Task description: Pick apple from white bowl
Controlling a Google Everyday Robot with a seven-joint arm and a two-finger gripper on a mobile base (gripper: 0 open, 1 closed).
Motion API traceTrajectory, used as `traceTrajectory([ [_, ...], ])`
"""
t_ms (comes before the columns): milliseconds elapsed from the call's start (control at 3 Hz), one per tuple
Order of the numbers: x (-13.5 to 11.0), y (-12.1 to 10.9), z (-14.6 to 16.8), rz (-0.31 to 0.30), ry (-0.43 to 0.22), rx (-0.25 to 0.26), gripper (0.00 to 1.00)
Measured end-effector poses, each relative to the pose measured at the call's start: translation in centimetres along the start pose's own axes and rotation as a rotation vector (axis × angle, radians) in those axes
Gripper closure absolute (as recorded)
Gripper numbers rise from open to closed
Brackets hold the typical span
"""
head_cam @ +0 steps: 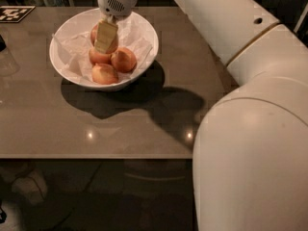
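The white bowl (144, 52) stands at the far left of the brown table, lined with crumpled white paper. My gripper (106, 36) hangs over the bowl's back half, shut on the apple (114, 44), whose red skin shows on both sides of the pale front finger (106, 35). The apple is held just above the other fruit. Three paler orange-pink apples (124, 59) lie under and in front of it in the bowl. The apple's stem side is hidden by the finger.
My white arm (240, 47) sweeps from the right foreground across to the bowl. A black-and-white marker tag (14, 13) lies at the table's far left corner. A clear glass object (7, 57) stands at the left edge. The table's front edge (96, 155) runs below.
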State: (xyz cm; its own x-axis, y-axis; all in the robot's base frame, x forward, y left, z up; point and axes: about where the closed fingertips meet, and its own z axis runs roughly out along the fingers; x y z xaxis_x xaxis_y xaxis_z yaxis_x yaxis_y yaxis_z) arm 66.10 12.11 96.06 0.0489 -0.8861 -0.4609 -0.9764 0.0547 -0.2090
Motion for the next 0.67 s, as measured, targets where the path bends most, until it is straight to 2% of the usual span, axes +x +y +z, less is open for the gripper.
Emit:
traceTrajectory([
  [667,-4.7,4.6,-10.0,-0.132,-0.058,0.12,1.0],
])
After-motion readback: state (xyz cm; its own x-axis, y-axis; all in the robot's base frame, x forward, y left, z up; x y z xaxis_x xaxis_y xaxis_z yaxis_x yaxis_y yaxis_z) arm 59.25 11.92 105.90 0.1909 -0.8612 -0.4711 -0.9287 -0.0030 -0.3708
